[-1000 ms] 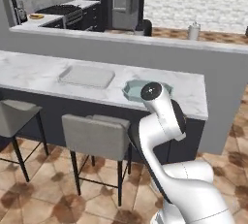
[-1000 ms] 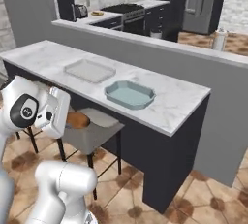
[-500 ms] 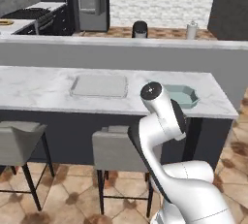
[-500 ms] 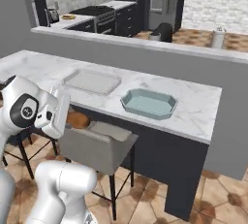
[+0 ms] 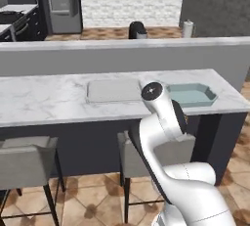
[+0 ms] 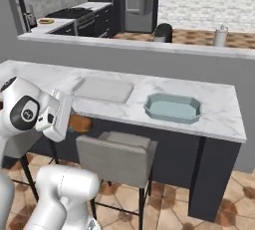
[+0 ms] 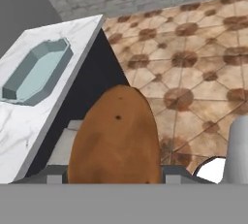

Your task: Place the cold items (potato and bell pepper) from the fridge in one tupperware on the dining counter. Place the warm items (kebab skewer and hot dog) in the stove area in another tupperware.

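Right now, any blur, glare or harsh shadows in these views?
Left base view: soft, flat light, no glare on the dining counter. Right base view: crisp, teal tupperware without hard shadow. Hand view: potato looms large and slightly soft; floor tiles sharp.

Left base cam sat behind the arm, faced the long white marble-veined table nearly square-on, mid range. Right base cam looked at the same table obliquely from the other side, somewhat nearer. Both shared the flat pale grey rectangular tray and the shallow teal octagonal container. Hand cam hung above tabletop height off the table's long front side, rolled, close on an orange-brown oval potato, container beyond.
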### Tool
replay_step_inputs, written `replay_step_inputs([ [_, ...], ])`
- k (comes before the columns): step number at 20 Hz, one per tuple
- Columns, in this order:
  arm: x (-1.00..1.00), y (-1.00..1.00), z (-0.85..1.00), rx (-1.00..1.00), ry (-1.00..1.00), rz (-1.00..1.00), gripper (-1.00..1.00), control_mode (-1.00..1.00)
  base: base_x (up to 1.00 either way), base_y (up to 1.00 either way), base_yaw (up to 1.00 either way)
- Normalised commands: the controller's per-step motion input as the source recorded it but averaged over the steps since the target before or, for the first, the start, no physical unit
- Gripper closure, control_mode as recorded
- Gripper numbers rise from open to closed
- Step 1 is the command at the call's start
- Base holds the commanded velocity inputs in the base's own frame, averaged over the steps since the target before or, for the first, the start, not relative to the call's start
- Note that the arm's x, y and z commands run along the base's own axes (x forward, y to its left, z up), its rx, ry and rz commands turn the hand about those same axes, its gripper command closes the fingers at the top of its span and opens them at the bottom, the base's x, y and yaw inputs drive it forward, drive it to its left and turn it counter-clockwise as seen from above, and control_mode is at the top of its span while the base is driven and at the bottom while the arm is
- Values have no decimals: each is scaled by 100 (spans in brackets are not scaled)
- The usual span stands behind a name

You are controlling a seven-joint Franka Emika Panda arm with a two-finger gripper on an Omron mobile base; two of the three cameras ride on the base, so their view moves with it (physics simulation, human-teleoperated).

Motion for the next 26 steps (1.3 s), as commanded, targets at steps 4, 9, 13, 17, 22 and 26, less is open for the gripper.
replay_step_inputs([
  [4,0,0,0,0,0,0,100,100,36,29,-24],
  [9,0,0,0,0,0,0,100,100,36,41,-26],
  [13,0,0,0,0,0,0,100,100,23,50,-27],
  [17,0,0,0,0,0,0,100,100,25,62,-26],
  [22,0,0,0,0,0,0,100,100,36,67,-23],
  [26,0,0,0,0,0,0,100,100,41,53,-19],
])
